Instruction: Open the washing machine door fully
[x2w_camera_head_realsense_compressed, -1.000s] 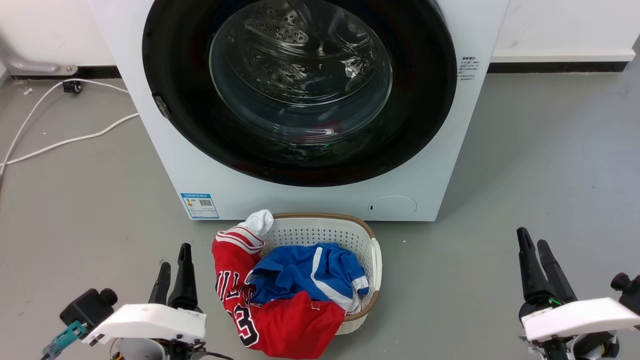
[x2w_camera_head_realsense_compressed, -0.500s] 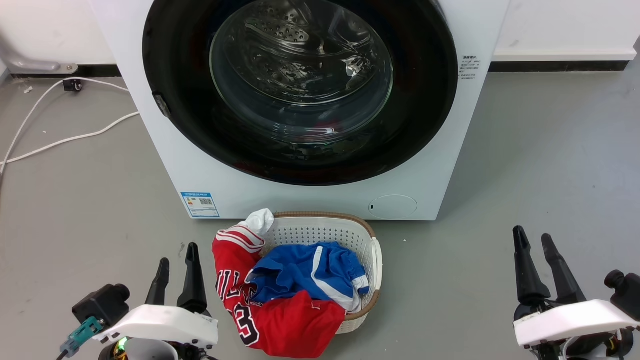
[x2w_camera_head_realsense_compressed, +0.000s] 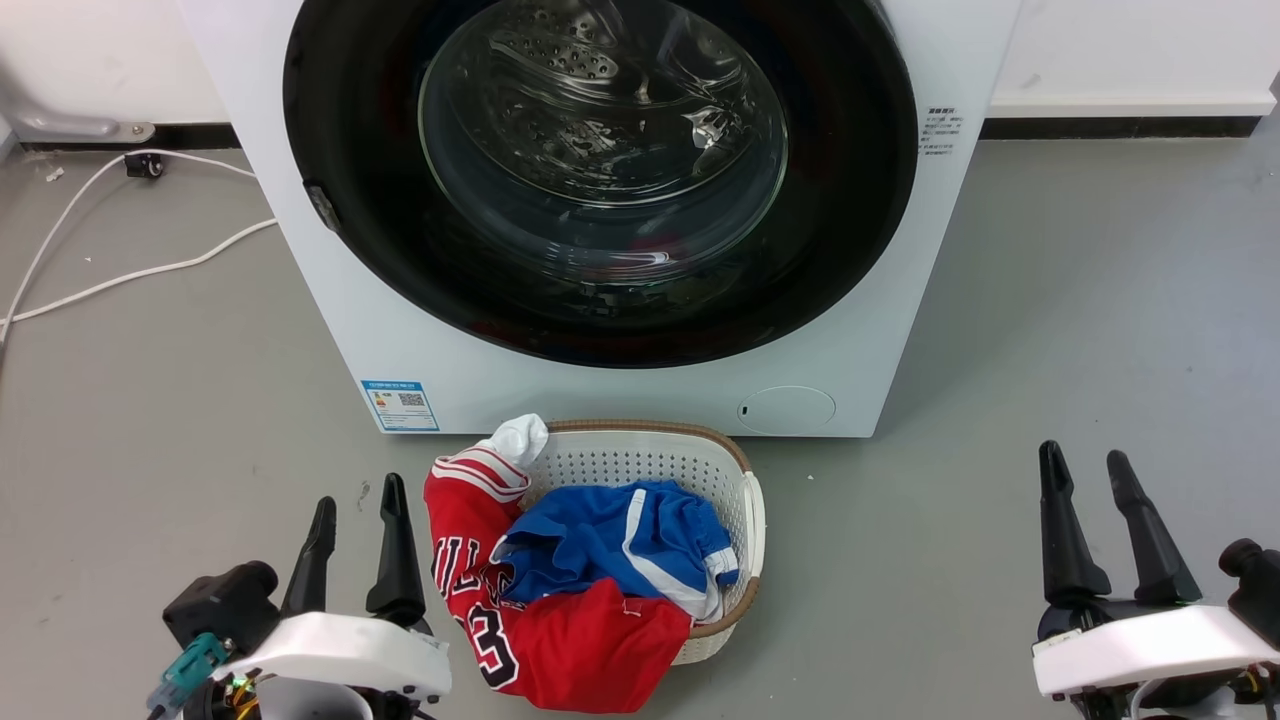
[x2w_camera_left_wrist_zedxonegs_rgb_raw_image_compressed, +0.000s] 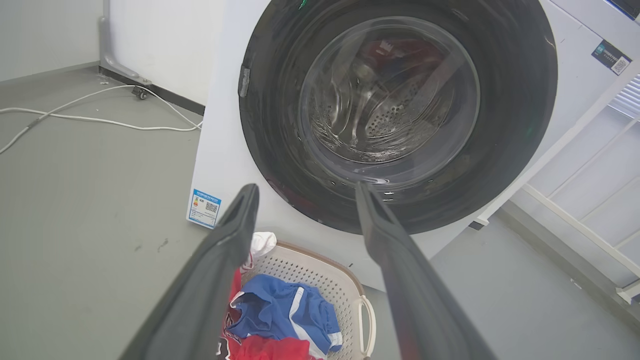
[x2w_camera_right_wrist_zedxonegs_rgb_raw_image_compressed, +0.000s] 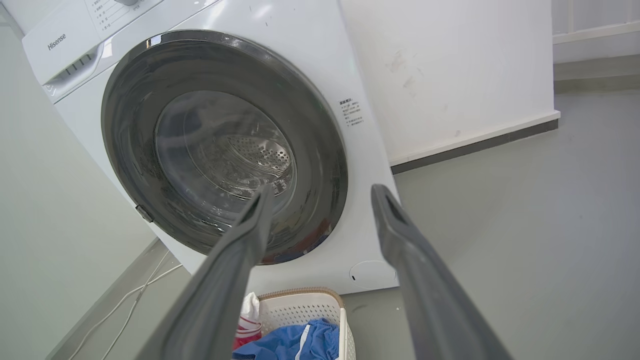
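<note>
Both the left gripper (x2w_camera_head_realsense_compressed: 358, 490) and the right gripper (x2w_camera_head_realsense_compressed: 1081, 450) are hovering with fingers spread wide and empty, while the washing machine door (x2w_camera_head_realsense_compressed: 600, 180) is sitting shut, it seems, on the washing machine (x2w_camera_head_realsense_compressed: 330, 300) well ahead of their tips, leaving the whole opening undone.

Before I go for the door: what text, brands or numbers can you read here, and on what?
"Hisense": control panel of the washing machine, right wrist view.
"3": black digit on the red jersey; its folded lettering is unreadable.
Blue sticker low on the machine's front: QR code, print too small.
White label right of the washing machine door: too small.
Dark sticker, left wrist view's upper right: QR code, text too small.
</note>
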